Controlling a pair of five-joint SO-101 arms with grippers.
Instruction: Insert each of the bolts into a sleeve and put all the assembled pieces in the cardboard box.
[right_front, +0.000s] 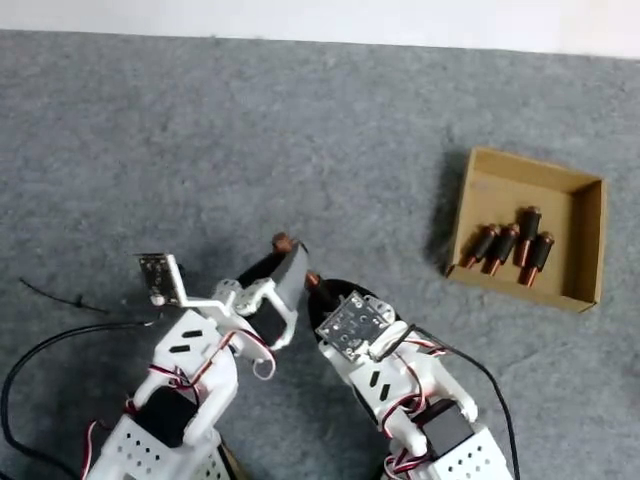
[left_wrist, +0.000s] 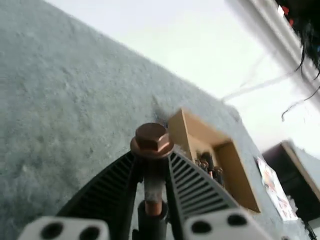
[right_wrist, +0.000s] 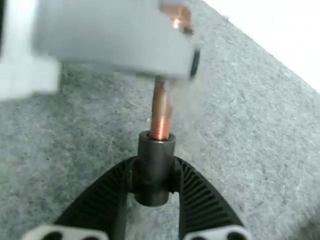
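Right gripper (right_wrist: 152, 172) clamps the sleeve (right_wrist: 156, 165), left gripper (left_wrist: 152, 162) clamps the bolt (right_wrist: 161, 112); I read shank in line with bore, tip at its mouth, so push axially.

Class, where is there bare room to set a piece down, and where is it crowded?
Bare: the carpet left of the box to the far edge, and the box floor along its far wall. Crowded: the near middle, where left hand and right hand meet with bolt and sleeve; four pieces crowd the box's near-left.
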